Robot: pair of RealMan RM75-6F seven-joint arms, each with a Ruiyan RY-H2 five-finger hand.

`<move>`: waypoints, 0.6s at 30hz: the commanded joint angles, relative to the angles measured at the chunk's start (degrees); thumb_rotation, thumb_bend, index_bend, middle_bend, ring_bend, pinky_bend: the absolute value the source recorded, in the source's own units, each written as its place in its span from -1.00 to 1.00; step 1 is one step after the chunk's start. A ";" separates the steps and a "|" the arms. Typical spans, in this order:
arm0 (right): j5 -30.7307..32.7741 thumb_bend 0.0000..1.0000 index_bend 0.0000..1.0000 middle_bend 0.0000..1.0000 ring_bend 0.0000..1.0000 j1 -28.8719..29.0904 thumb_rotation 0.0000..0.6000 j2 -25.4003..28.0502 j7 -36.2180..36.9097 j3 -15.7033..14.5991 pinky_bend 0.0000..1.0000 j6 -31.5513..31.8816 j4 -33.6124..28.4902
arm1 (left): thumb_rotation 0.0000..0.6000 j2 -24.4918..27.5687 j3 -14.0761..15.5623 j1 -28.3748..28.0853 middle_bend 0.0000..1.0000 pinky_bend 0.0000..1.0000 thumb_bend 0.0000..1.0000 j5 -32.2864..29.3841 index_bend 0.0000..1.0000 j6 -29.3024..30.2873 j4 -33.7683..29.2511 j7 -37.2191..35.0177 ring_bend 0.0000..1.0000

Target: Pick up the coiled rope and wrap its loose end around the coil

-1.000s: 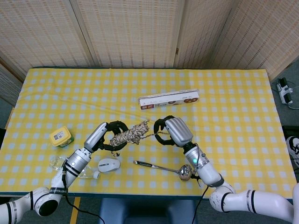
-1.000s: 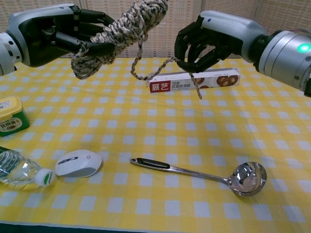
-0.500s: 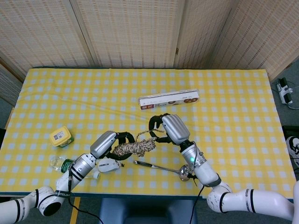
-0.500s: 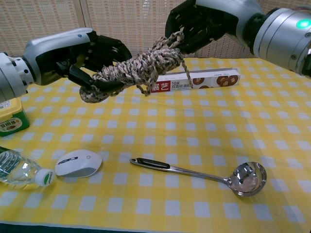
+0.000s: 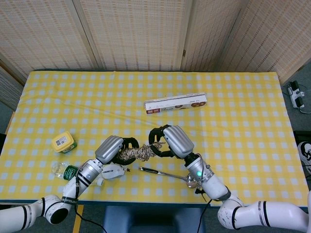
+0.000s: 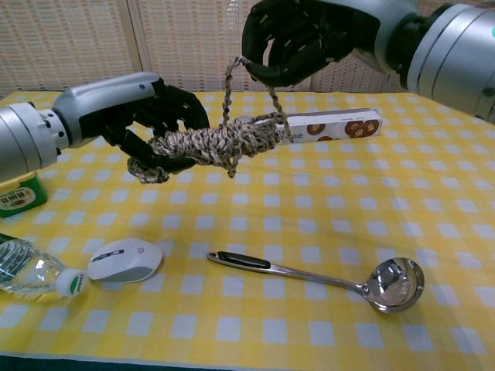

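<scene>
The coiled rope (image 6: pixel 213 145) (image 5: pixel 139 153), mottled beige and brown, hangs level in the air above the table. My left hand (image 6: pixel 151 124) (image 5: pixel 115 148) grips its left end, fingers curled around the coil. My right hand (image 6: pixel 305 39) (image 5: pixel 170 141) is above the coil's right end and pinches the loose end (image 6: pixel 230 85), which rises from the coil in a loop up to the fingers. Where exactly the strand sits between the right fingers is hidden.
On the yellow checked tablecloth (image 6: pixel 332 201) lie a white mouse (image 6: pixel 125 260), a steel ladle (image 6: pixel 325 277), a plastic bottle (image 6: pixel 35 276) at the left edge, a yellow tub (image 5: pixel 63 142), and a long white box (image 6: pixel 325 125) behind the rope.
The left hand came lower, the right hand rose, and they came closer together. The coil swung from tilted to level, and the right hand lifted the loose end up over the coil's right end.
</scene>
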 commanded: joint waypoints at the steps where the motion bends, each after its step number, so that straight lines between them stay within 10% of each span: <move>1: -1.18 0.10 0.51 0.14 0.08 -0.03 1.00 0.05 -0.25 -1.04 -0.09 -0.11 -1.10 | 1.00 -1.75 -0.54 -1.04 0.28 0.19 0.04 -7.78 0.28 -0.73 -0.36 7.22 0.24; 18: -6.92 0.11 0.51 0.15 0.10 -2.13 1.00 0.20 -0.89 -7.14 -0.05 0.59 -3.21 | 1.00 -1.22 -5.53 -1.17 0.32 0.24 0.05 -27.98 0.31 -0.65 -3.14 7.21 0.29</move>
